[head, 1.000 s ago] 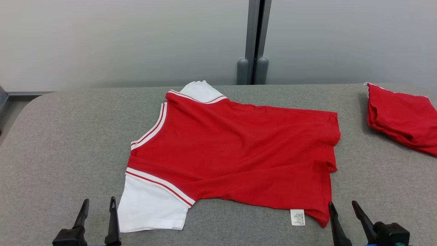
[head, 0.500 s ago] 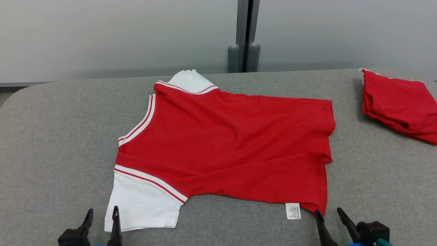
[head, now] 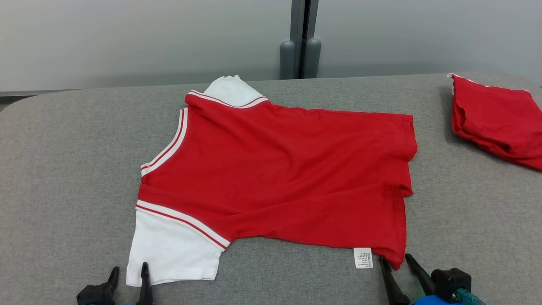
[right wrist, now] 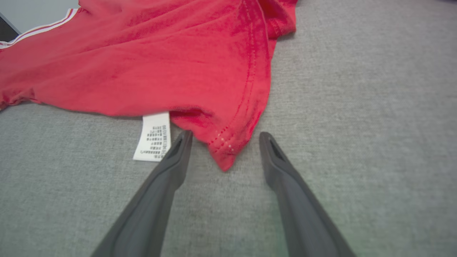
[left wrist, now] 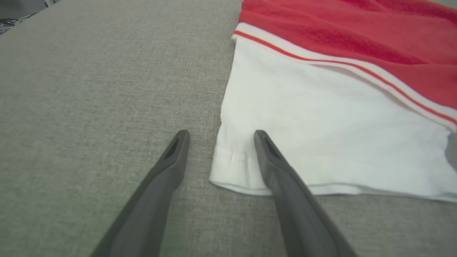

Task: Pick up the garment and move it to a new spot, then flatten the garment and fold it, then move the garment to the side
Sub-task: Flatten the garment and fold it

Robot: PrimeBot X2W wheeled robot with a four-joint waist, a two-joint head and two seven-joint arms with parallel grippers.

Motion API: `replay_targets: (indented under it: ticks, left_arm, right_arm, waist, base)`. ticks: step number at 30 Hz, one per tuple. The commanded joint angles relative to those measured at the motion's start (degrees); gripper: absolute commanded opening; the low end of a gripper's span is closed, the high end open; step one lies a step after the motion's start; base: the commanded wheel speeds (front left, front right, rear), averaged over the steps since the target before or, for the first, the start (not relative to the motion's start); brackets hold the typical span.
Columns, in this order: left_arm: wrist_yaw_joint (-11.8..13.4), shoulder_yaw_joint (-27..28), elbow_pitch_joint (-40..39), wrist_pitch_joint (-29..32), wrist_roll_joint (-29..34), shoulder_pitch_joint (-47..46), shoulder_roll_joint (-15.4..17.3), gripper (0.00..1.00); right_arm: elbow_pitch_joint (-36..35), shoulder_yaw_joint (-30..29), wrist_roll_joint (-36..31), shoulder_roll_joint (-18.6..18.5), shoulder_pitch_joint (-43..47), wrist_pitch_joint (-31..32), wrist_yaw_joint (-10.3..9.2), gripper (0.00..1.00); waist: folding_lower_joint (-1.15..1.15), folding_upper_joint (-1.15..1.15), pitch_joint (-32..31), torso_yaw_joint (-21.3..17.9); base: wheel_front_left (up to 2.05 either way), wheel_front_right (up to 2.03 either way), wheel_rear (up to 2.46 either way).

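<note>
A red shirt (head: 288, 169) with white sleeves and striped trim lies spread on the grey table (head: 67, 169), neck to the left, hem to the right. My left gripper (head: 129, 271) is open at the near white sleeve's outer corner (left wrist: 232, 167), one finger over the cloth, the other over bare table. My right gripper (head: 396, 260) is open astride the shirt's near hem corner (right wrist: 225, 153), next to a white care label (right wrist: 152, 137). Neither holds anything.
A second red garment (head: 495, 118), folded, lies at the table's far right. A grey wall with a vertical post (head: 300, 38) stands behind the table. Bare grey surface stretches left of the shirt and along the front edge.
The head camera has shifted, so the scene sits higher and further left. Both grippers have closed in on the shirt: the left fingers now reach the sleeve corner, the right fingers straddle the hem corner.
</note>
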Motion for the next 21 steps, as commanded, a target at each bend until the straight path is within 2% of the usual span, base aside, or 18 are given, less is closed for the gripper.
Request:
replay_targets:
  ticks: [1,2,3,4,5,11,15,21]
  left_arm:
    - [-0.08,-0.44,0.84,0.22,-0.14,-0.20,-0.21,1.00]
    - [-0.08,-0.77,1.32,0.23,-0.46,-0.38,-0.29,0.97]
    - [-0.08,-1.05,1.98,0.28,-1.11,-0.51,-0.40,0.71]
    - [-0.08,-1.41,2.73,0.38,-1.37,-0.68,-0.46,0.28]
    - [-0.08,-1.72,3.23,0.41,-1.58,-0.81,-0.39,0.00]
    - [-0.08,-2.87,0.20,0.18,-3.56,-2.14,0.12,0.00]
    - [-0.08,-2.97,-7.59,0.06,-4.83,-3.18,0.69,0.00]
    - [-0.08,-4.16,-17.35,0.07,-5.94,-9.34,3.61,0.00]
  right_arm:
    - [0.36,0.18,0.69,-0.14,-0.66,-0.01,0.01,0.55]
    - [0.49,0.37,0.88,-0.13,-0.80,-0.01,0.01,0.40]
    - [0.63,0.57,1.18,-0.13,-0.94,-0.01,0.01,0.00]
    - [0.99,0.88,1.54,-0.13,-1.14,-0.01,0.01,0.00]
    - [1.13,1.22,1.79,-0.13,-1.45,-0.01,0.01,0.00]
    - [-2.90,1.05,1.37,-0.16,-1.84,-0.02,0.01,0.00]
    - [-7.60,0.75,-0.24,-0.17,-2.68,-0.03,0.01,0.00]
    - [-13.10,0.64,-2.53,-0.68,-9.05,-0.02,0.01,0.00]
  waist:
    - [0.00,-0.01,0.04,0.05]
    - [0.00,-0.01,0.07,0.08]
    - [0.00,-0.01,0.08,0.08]
    - [0.00,-0.01,0.05,0.10]
    - [0.00,-0.01,-0.01,0.09]
    - [0.00,-0.01,-0.53,0.04]
    - [0.00,-0.01,-0.61,-0.08]
    - [0.00,-0.01,0.38,-0.32]
  base:
    - [0.00,0.00,0.00]
    - [0.00,0.00,0.00]
    - [0.00,0.00,0.00]
    - [0.00,0.00,0.00]
    - [0.00,0.00,0.00]
    - [0.00,0.00,0.00]
    - [0.00,0.00,0.00]
    - [0.00,0.00,0.00]
